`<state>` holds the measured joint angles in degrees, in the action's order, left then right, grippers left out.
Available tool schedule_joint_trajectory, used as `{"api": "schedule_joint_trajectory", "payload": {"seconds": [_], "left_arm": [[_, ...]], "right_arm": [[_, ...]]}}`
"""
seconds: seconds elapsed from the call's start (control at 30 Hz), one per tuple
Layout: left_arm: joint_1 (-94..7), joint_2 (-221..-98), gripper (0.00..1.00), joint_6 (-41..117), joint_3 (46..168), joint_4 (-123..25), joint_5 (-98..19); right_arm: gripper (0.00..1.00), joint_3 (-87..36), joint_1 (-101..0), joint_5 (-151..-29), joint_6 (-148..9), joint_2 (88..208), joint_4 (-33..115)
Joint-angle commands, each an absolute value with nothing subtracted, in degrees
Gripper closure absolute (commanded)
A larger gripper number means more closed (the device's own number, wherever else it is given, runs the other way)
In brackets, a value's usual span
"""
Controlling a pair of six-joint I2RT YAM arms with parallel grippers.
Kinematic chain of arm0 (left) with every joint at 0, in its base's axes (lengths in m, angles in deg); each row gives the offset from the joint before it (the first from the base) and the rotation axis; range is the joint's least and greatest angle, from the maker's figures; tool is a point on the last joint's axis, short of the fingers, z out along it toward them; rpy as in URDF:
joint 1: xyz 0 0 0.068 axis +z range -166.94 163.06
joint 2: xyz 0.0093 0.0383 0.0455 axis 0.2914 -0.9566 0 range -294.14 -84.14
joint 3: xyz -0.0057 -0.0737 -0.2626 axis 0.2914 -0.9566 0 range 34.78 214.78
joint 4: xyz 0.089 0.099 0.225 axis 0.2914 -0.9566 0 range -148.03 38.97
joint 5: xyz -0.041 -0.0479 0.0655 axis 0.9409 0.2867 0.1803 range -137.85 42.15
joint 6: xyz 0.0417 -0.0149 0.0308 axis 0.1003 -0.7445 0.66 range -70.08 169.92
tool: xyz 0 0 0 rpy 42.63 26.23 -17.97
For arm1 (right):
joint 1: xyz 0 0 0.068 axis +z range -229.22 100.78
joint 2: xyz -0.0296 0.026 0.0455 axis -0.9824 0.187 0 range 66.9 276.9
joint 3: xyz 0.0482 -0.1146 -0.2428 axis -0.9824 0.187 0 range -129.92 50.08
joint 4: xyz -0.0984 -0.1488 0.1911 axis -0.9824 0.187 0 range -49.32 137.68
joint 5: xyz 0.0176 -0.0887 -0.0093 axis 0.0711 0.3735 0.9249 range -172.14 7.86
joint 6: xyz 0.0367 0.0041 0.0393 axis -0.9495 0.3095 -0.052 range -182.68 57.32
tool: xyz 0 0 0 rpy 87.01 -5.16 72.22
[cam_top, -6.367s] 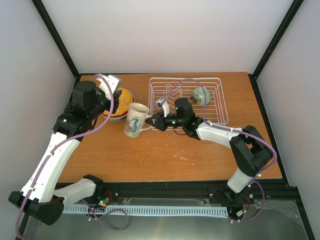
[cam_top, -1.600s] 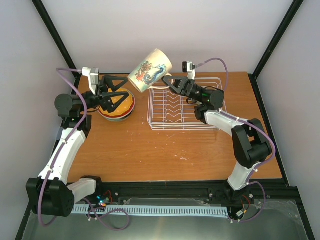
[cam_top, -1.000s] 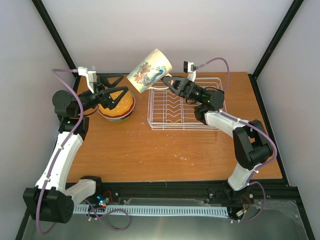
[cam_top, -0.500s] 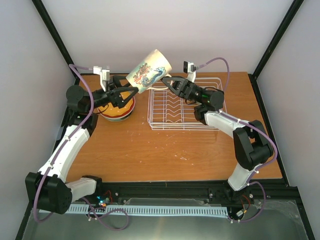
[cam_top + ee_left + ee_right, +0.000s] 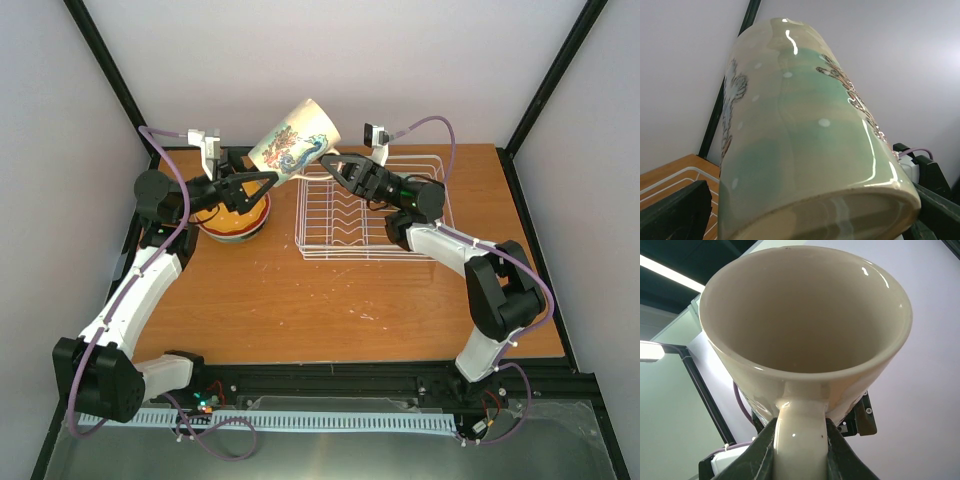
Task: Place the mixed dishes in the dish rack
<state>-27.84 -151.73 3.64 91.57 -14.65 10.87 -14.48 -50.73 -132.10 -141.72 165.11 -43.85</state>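
The cream mug (image 5: 295,140) with a colourful picture hangs tilted in the air above the rack's back left corner. My right gripper (image 5: 330,162) is shut on its handle (image 5: 800,440), and the mug's mouth (image 5: 805,315) fills the right wrist view. My left gripper (image 5: 262,172) stands open with the mug's base (image 5: 805,150) between its spread fingers (image 5: 675,212); no grip shows. The white wire dish rack (image 5: 345,225) sits at the back right. A stack of plates (image 5: 238,218), orange-yellow on top, lies under the left gripper.
Black frame posts (image 5: 110,75) rise at the table's back corners, with white walls close behind. The right arm (image 5: 440,240) stretches over the rack. Bare wooden table (image 5: 330,300) spreads in front of the rack and plates.
My left gripper has swung right, from over the plates up to the mug's base, opening wide. The right gripper and mug have risen well up.
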Motion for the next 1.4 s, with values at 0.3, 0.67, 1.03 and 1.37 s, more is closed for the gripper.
{"api": "schedule_joint_trajectory", "payload": {"seconds": [0.3, 0.67, 1.03, 1.37], "left_arm": [[-28.1, -153.6, 0.37, 0.5, 94.3, -9.6, 9.2], [-28.1, -154.6, 0.99, -0.4, 94.7, -8.2, 9.4], [-28.1, -152.5, 0.99, 7.6, 99.4, -22.0, 8.5], [-28.1, -153.1, 0.99, 15.5, 105.6, -36.8, 7.5]], "right_arm": [[0.97, -15.4, -48.7, -131.1, -140.2, 163.3, -49.7], [0.97, -15.2, -48.6, -131.3, -139.7, 163.9, -49.1], [0.83, -14.6, -49.7, -131.2, -140.4, 165.6, -49.3], [0.63, -12.2, -51.7, -130.6, -139.8, 165.9, -49.6]]}}
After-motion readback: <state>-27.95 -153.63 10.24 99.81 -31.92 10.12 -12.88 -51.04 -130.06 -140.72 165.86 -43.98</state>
